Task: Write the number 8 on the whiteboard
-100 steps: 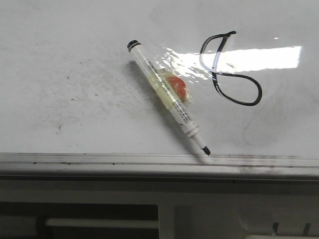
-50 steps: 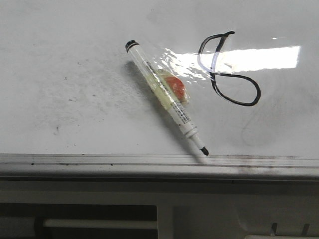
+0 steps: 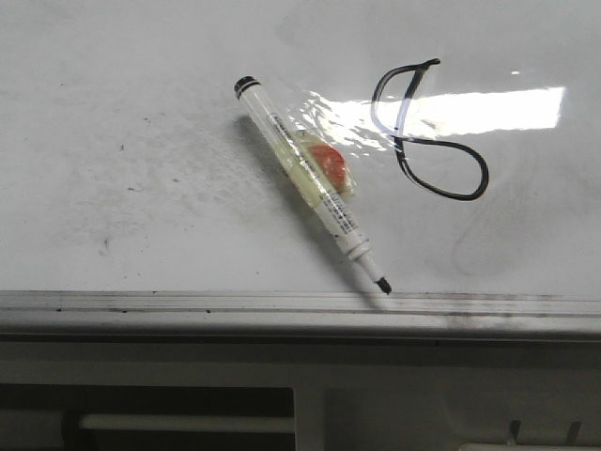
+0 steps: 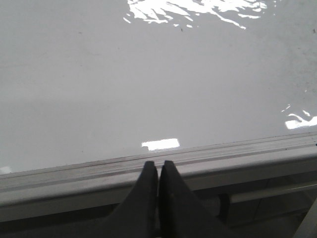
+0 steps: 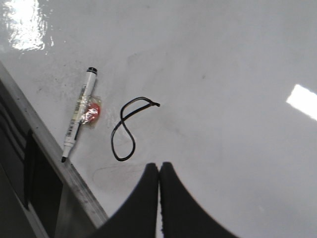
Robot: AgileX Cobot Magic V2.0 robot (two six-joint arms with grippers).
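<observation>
The number 8 is drawn in thin black ink, tilted, on the whiteboard. It also shows in the right wrist view. An uncapped white marker with clear tape and a red patch lies flat on the board left of the 8, tip at the near rail; it also shows in the right wrist view. My right gripper is shut and empty above the board, apart from the 8. My left gripper is shut and empty over the rail. Neither gripper shows in the front view.
The grey metal edge rail runs along the board's near side, with the frame and dark gaps below it. Grey erased-ink smudges lie left of the marker. A faint erased loop trace sits near the rail.
The marker and 8 sit very slightly further left in the front view; so do the smudges, board and frame.
</observation>
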